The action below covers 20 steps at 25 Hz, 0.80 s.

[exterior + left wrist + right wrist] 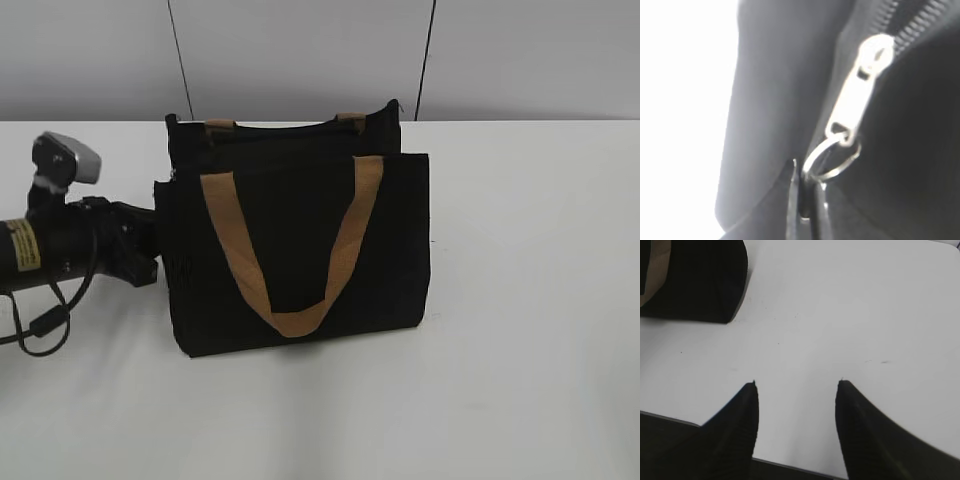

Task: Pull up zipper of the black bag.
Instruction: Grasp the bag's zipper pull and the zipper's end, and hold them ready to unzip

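The black bag (395, 260) stands upright on the white table, its tan handles hanging down the front. My left gripper (150, 250) is pressed against the bag's left side edge. In the left wrist view the silver-grey zipper pull (855, 100) hangs from the black zip line, with a thin metal ring (832, 160) at its lower end. The left jaws (807, 175) are closed together on the bottom of that ring. My right gripper (797, 385) is open and empty above bare table, to the right of the bag's corner (700, 280). The right arm is out of the exterior view.
The white table (530, 300) extends to the right of and in front of the bag. A grey wall stands behind it. The left arm's cable (40, 320) loops down at the left edge. The table's near edge shows in the right wrist view (790, 465).
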Motion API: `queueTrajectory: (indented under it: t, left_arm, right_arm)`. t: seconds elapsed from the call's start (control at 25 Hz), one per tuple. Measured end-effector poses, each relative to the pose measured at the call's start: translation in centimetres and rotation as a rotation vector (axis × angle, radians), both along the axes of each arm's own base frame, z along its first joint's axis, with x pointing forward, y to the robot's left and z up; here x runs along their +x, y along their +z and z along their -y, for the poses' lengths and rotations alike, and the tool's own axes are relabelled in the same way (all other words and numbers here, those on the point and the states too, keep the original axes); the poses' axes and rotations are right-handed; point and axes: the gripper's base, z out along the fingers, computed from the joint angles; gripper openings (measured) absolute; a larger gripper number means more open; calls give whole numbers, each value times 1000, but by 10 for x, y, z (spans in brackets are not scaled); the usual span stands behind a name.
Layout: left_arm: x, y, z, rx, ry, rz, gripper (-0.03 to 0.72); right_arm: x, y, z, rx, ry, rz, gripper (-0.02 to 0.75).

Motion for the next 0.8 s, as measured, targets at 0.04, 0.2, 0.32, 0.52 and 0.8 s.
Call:
queueTrajectory:
  t: [0.04,0.2,0.32,0.52,0.8]
  left_arm:
    - [0,6,-1,-8,13,-3,15]
    - [-4,44,-4,-34,68,0,15]
    - [-11,74,-9,-27,123,1,14]
    - [-37,132,-12,-85,133,102,13]
    - [-63,160,-11,-83,89,123,13]
  right_arm:
    - [0,0,0,0,0,0,392]
    - [0,0,0,0,0,0,392]
    - [0,0,0,0,0,0,392]
    - [0,0,0,0,0,0,392]
    - [0,0,0,0,0,0,392]
